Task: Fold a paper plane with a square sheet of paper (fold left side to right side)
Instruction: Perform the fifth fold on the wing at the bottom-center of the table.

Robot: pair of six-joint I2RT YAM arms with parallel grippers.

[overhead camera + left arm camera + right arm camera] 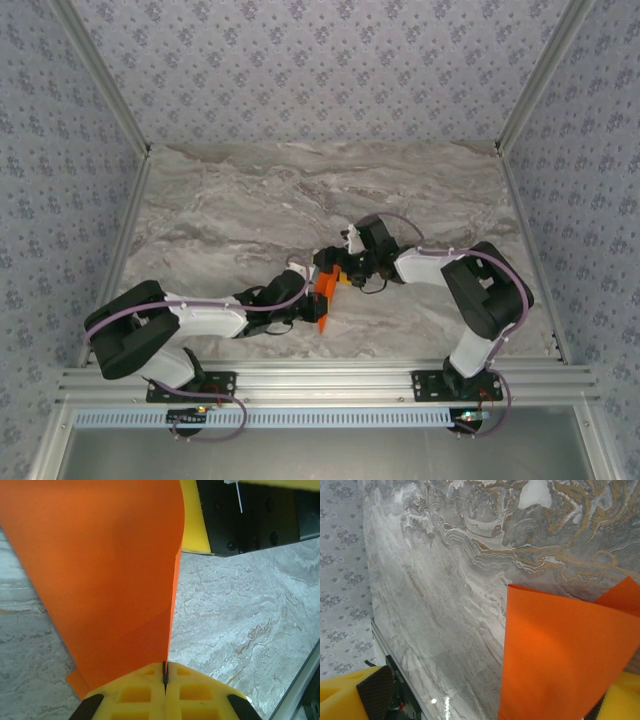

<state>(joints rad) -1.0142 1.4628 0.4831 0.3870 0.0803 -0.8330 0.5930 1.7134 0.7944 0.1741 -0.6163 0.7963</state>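
The sheet of paper (323, 292) is bright orange and stands up off the marble table between the two grippers, bent over on itself. In the left wrist view the sheet of paper (110, 580) rises from my left gripper (165, 680), whose yellow fingers (200, 692) are shut on its lower edge. My right gripper (495, 695) is open wide, its yellow fingers (342, 697) far apart. The curved sheet of paper (565, 655) stands between them, close to the right-hand finger. Seen from above, the left gripper (312, 300) and right gripper (340, 272) meet at the paper.
The marble table (300, 190) stretches behind the grippers. An aluminium rail (320, 380) runs along the near edge, and metal posts (530, 90) frame the patterned walls. The right gripper's black body (250, 515) hangs close above the paper's top.
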